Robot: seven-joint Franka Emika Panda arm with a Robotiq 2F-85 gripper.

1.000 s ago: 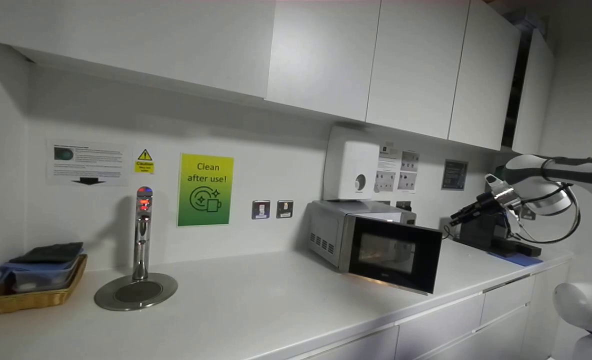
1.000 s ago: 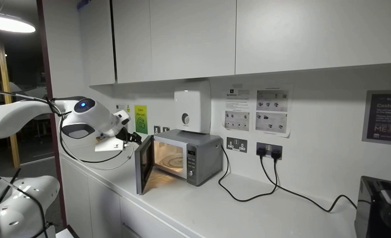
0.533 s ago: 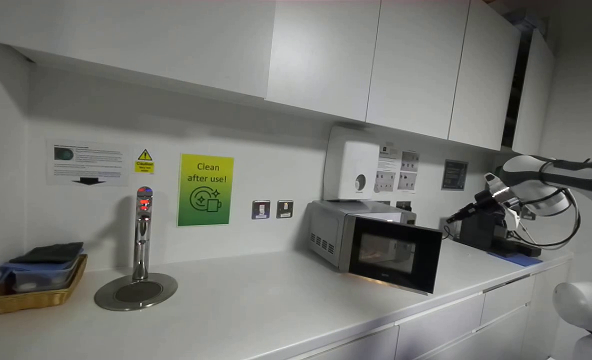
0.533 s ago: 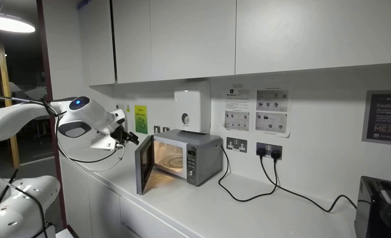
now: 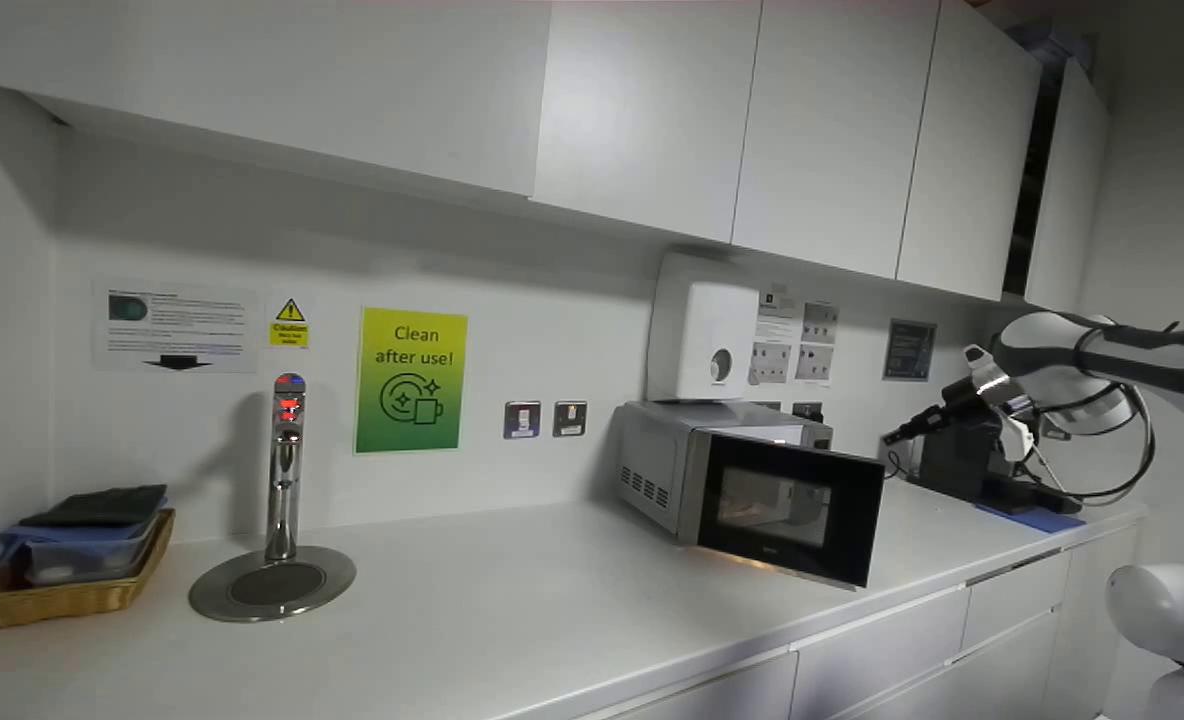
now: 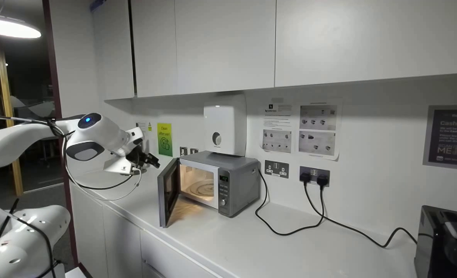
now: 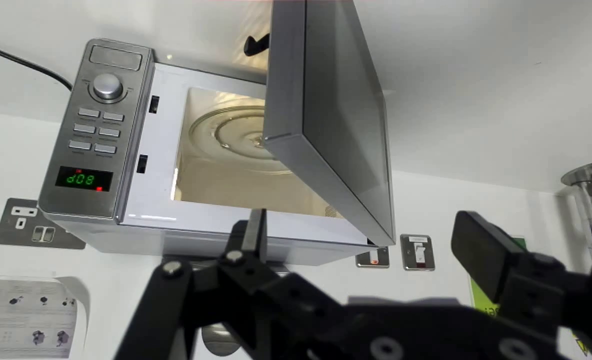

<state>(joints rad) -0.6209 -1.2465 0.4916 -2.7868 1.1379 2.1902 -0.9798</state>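
A grey microwave (image 6: 241,181) stands on the counter with its door (image 6: 169,193) swung wide. Light fills its cavity, where a glass turntable (image 7: 241,135) lies with nothing on it. My gripper (image 6: 156,161) hangs in the air just beyond the open door, near the height of its top edge; in another exterior view the gripper (image 5: 890,438) shows behind the door's upper right corner. In the wrist view the jaws stand wide apart with nothing between the fingers (image 7: 481,255). Past them appear the door's corner and the wall switches (image 7: 418,252). No contact is visible.
A white dispenser (image 6: 224,127) hangs above the microwave, under the wall cabinets (image 6: 224,46). Black cables (image 6: 269,224) run along the counter toward a dark machine (image 6: 440,239). Farther along are a metal tap (image 5: 284,480) and a wicker basket (image 5: 72,595).
The arm and gripper have shifted slightly left in both exterior views, with a small turn of the wrist. The microwave and its door have stayed put.
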